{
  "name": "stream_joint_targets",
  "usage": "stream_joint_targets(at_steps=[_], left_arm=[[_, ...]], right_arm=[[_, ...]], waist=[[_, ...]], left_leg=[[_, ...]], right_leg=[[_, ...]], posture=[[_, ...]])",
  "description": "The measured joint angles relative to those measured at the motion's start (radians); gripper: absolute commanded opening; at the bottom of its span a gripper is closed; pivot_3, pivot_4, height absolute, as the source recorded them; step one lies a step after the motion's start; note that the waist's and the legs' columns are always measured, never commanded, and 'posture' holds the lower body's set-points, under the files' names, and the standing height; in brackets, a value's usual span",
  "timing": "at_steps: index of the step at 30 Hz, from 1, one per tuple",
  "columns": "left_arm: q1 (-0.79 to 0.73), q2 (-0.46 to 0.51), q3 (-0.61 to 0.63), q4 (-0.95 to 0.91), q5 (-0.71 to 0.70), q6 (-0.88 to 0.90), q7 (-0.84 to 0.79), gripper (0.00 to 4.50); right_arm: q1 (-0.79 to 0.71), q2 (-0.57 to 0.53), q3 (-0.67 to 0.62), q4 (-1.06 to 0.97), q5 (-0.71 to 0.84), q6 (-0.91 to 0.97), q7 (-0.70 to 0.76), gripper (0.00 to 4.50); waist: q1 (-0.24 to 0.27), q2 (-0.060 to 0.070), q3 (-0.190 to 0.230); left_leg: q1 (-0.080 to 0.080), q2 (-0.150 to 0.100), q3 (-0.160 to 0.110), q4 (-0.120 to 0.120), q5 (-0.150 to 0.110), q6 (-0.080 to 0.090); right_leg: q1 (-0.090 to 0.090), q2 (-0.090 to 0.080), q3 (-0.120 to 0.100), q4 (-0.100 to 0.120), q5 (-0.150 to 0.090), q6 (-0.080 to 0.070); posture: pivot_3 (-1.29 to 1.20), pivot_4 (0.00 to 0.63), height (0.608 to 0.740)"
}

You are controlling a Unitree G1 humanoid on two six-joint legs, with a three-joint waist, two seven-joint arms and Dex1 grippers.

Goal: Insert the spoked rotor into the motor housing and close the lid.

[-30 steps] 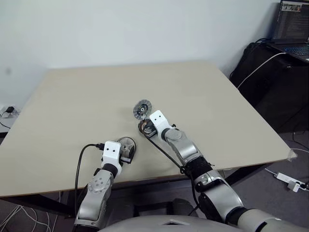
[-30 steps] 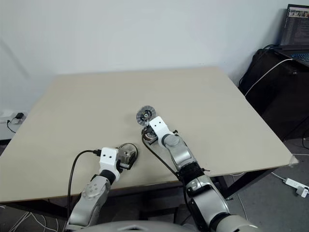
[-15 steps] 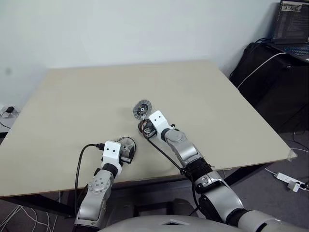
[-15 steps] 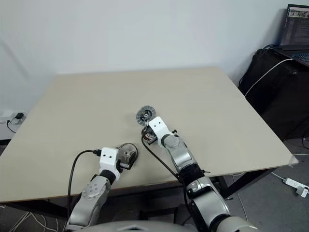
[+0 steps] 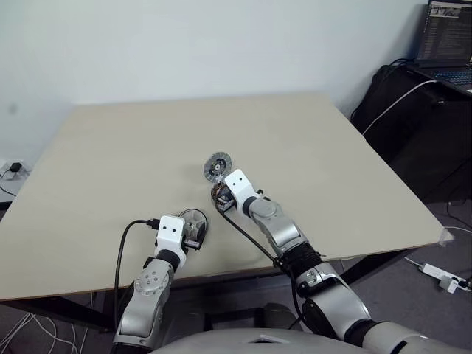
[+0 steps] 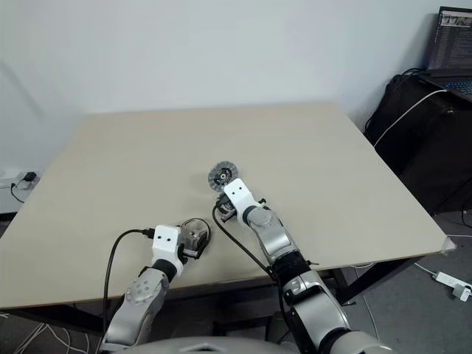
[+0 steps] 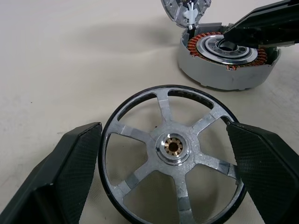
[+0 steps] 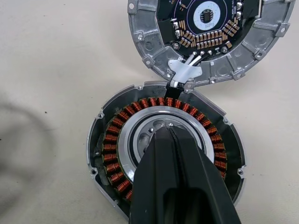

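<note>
Rotor (image 7: pixel 173 154) tilted, held by its rim between widely spread fingers (image 7: pixel 65 168) of left gripper (image 7: pixel 168 172). Housing (image 8: pixel 166 149) at 1 o'clock from rotor, near, copper windings up. Right gripper (image 8: pixel 172 135) jaws shut, empty, tips just above housing's centre bore. Lid (image 8: pixel 210 32) hinged open at 12 o'clock of housing, touching its rim, dark inner face up.

Spoked rotor (image 7: pixel 174 154) held tilted in left gripper; copper-wound motor housing (image 8: pixel 163 154) open, lid (image 8: pixel 210 37) alongside.

No text, label or number can be read anywhere.
</note>
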Motion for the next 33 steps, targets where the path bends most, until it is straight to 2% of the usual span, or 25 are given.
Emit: stream_joint_targets(at_steps=[33], left_arm=[[0.005,-0.001,0.000,0.000,0.000,0.000,0.000,4.50]], right_arm=[[-0.004,0.009,-0.044,0.040,0.019,-0.050,-0.049,0.02]], waist=[[0.000,0.000,0.000]], left_leg=[[0.000,0.000,0.000,0.000,0.000,0.000]], right_leg=[[0.000,0.000,0.000,0.000,0.000,0.000]], posture=[[0.00,0.000,0.740]])
